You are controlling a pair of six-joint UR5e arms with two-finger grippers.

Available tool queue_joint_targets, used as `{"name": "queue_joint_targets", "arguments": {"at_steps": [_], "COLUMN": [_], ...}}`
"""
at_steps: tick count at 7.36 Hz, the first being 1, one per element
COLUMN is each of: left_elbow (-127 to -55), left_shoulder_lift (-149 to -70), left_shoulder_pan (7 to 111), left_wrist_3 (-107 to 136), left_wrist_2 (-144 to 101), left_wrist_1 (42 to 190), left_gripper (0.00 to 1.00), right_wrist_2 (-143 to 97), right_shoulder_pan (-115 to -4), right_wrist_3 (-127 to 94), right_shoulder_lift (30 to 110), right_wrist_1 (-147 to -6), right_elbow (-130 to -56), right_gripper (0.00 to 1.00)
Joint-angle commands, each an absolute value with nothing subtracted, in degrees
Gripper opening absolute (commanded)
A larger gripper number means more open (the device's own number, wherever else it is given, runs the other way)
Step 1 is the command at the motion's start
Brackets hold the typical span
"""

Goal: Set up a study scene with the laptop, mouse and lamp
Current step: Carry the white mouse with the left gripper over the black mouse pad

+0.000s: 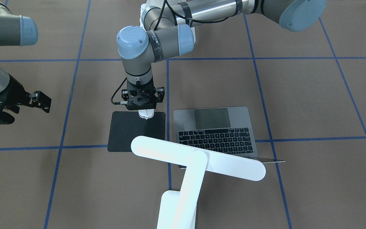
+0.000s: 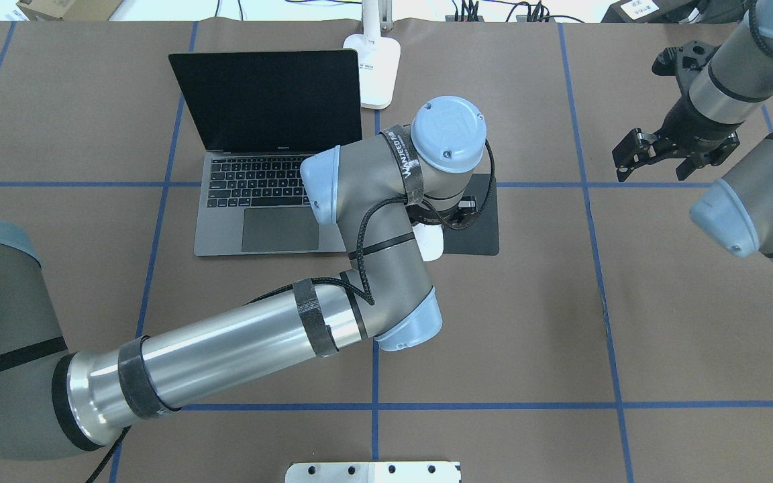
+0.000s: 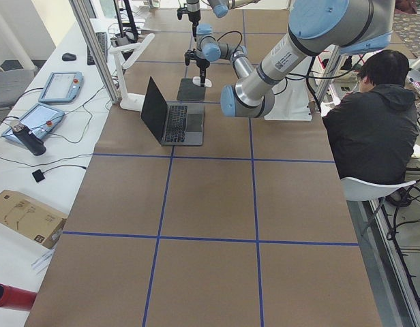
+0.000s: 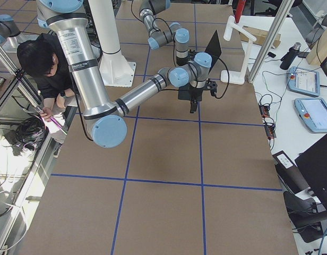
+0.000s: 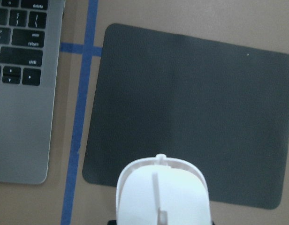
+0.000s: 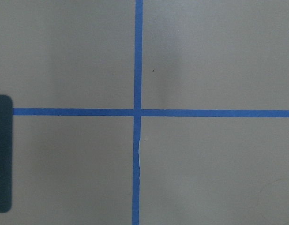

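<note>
Well, we start with the big brown table (image 1: 297, 95) with its blue tape lines; only the side views show a person (image 3: 373, 116) in a dark top sitting beside it. Next comes the laptop (image 1: 214, 130), open on the table; from the front we see its keys and trackpad, but the views from above and from the sides show its dark screen standing up. The lamp (image 1: 199, 157) stands past the laptop, on the side far from the robot; from the front its long white head hides the back of the laptop, while from above we see just its base. The black mat (image 1: 125, 133) lies just beside the laptop, toward the robot's right. The right gripper (image 2: 658, 164) hangs well apart with its fingers spread and nothing between them; its own camera shows only tape and one edge of the mat. The left gripper (image 1: 142, 105) points straight down over the mouse (image 1: 145, 114); its fingers are closed on it. The mouse is at the mat's edge nearest the robot; the left wrist camera shows it biggest.
</note>
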State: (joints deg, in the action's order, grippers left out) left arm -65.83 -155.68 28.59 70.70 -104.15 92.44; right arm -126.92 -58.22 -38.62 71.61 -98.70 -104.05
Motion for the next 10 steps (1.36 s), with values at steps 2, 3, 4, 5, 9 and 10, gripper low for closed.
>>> {"name": "queue_joint_targets", "arguments": {"at_steps": [2, 3, 4, 5, 9, 10], "left_elbow": [-57.3, -56.6, -55.7, -54.3, -51.9, -51.7], "left_shoulder_lift": [-158.4, -158.8, -159.2, -160.0, -161.1, -161.1], "left_shoulder_pan": [29.2, 29.2, 29.2, 29.2, 29.2, 29.2], "left_wrist_3": [67.4, 67.5, 67.6, 68.6, 71.2, 71.2], "left_wrist_2": [-102.2, -102.2, -102.2, -102.2, -102.2, -102.2], "left_wrist_1": [96.2, 96.8, 97.3, 97.6, 100.0, 100.1], "left_gripper": [0.36, 0.36, 0.36, 0.36, 0.45, 0.78], "right_wrist_2": [-126.9, -126.9, -126.8, -126.8, -126.9, -126.9], "right_shoulder_pan": [-58.3, -58.3, -58.3, -58.4, -58.5, -58.6], "right_wrist_3": [-38.6, -38.6, -38.6, -38.6, -38.6, -38.6], "right_shoulder_lift": [71.5, 71.5, 71.5, 71.5, 71.5, 71.5], "right_wrist_1": [-98.7, -98.7, -98.7, -98.7, -98.7, -98.7], "right_elbow": [-103.8, -103.8, -103.7, -103.7, -103.9, -103.9], "right_gripper": [1.0, 1.0, 1.0, 1.0, 1.0, 1.0]}}
